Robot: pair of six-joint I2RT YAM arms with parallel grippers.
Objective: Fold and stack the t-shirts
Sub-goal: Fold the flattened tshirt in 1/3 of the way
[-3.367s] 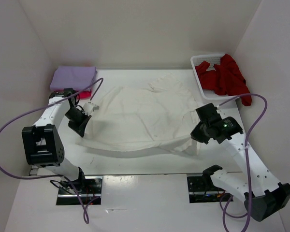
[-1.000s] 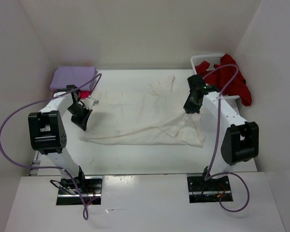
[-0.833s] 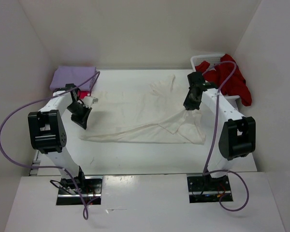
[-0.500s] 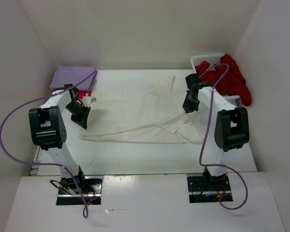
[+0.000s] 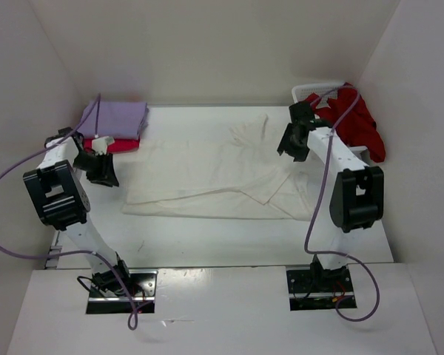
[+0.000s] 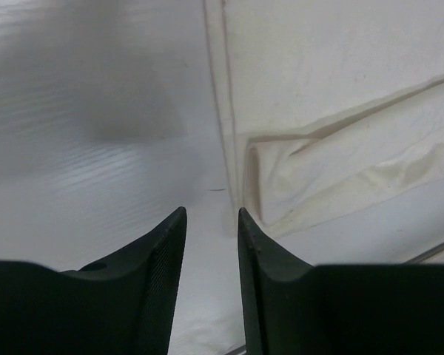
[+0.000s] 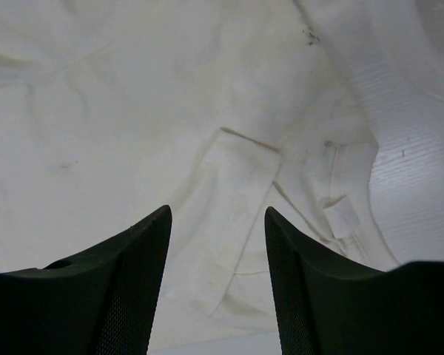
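- The left tool [image 6: 211, 214] hangs over the bare tabletop [image 5: 207, 233], just beside the left edge of the cream shirt [image 5: 214, 170]. Its jaws stand a narrow way apart with nothing between them.
- The right tool [image 7: 217, 214] hovers over the far right part of the same shirt. Its jaws are parted wider and are likewise empty, with only cloth lying below.
- With one empty tool at each end of the cloth, the arms seem placed to grip in turn, the right one first.
- The cream shirt lies flat across the middle of the tabletop and is the only one spread out. It looks partly folded: a long creased edge runs slantwise across it, and a doubled strip shows at its near left corner.
- The cloth is soft and lightly wrinkled. A sleeve lies near the right end, and a small tag shows in the right wrist view.
- The purple shirt [image 5: 115, 117] sits folded in the far left corner on top of the pink shirt [image 5: 122, 144], probably as the start of the stack.
- The dark red shirt [image 5: 351, 118] is bunched and spills over the white basket [image 5: 311, 90] at the far right, not yet folded.
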